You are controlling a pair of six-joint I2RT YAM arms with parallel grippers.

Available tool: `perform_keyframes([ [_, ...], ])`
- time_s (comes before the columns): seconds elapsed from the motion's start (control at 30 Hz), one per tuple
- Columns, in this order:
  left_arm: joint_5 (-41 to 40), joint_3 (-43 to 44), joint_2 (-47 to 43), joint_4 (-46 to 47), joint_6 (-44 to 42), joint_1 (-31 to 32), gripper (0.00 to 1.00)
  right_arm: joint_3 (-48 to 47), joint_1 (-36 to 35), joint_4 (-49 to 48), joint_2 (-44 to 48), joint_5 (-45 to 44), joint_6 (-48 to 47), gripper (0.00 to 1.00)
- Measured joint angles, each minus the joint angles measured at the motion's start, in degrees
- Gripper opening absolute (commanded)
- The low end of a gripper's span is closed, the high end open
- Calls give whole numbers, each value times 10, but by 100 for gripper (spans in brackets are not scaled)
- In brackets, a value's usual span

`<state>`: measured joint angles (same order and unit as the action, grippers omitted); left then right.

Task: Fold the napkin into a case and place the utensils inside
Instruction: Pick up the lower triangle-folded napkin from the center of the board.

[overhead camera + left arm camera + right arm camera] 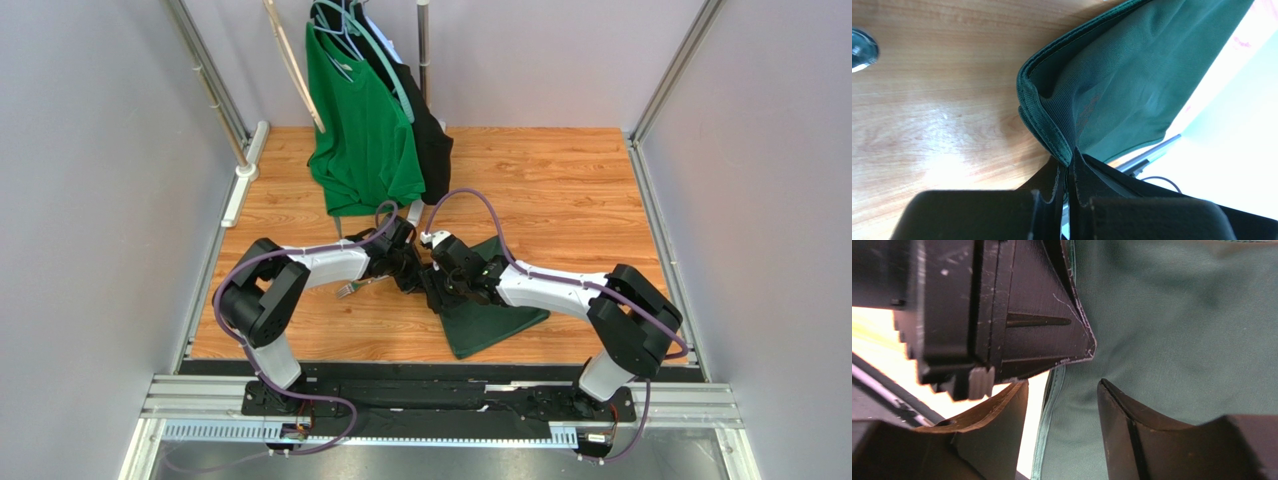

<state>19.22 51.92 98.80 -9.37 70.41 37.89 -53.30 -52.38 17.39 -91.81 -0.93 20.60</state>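
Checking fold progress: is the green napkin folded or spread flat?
Folded: the napkin shows doubled hemmed layers where the shut left pincer pinches its edge.

napkin [495, 322] on table [570, 190], right of centre | utensils [347, 290] left of napkin | left gripper [1068, 172] on napkin's left edge, right gripper [1062, 390] beside it | T-shirt [365, 140] hangs behind, garment [436, 150] at its right

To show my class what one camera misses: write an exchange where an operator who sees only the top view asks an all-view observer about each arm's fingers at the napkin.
Operator: Are the left fingers gripping the napkin?
Observer: Yes, they are shut on its doubled, hemmed edge.
Operator: And the right fingers?
Observer: Open. The napkin's edge shows in the gap between them, not gripped.
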Motion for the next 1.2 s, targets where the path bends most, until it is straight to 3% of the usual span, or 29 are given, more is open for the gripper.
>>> perform_keyframes([
  [0.13,6,0,-4,0,8,0,0,-1,-14,9,-4,-18,-6,47],
  [0.5,9,0,-8,-1,17,-1,0,-22,-46,38,-25,-68,-7,36],
  [0.6,11,0,-8,-1,18,-1,0,-22,-47,46,-27,-82,-5,25],
  [0.63,12,0,-8,0,20,-1,0,-22,-47,48,-28,-84,-5,7],
  [0.67,12,0,-8,0,20,-1,0,-23,-47,51,-28,-88,-5,0],
  [0.73,11,0,-8,0,21,-2,2,-25,-47,53,-28,-92,-2,0],
  [0.77,10,-1,-8,0,18,-2,13,-26,-47,54,-29,-91,-2,0],
  [0.87,5,0,-8,1,1,-3,33,-24,-36,51,-26,-66,-3,0],
  [0.93,-6,0,-8,-1,-26,-3,38,-11,-3,36,-13,-11,-3,0],
  [0.97,-13,0,-8,-3,-40,-2,53,-2,18,28,-4,15,-2,0],
  [1.03,-23,4,-8,-7,-66,-1,64,18,69,11,12,66,-3,0],
  [1.2,-66,29,-19,-31,-124,9,67,68,176,-37,28,210,-5,0],
])
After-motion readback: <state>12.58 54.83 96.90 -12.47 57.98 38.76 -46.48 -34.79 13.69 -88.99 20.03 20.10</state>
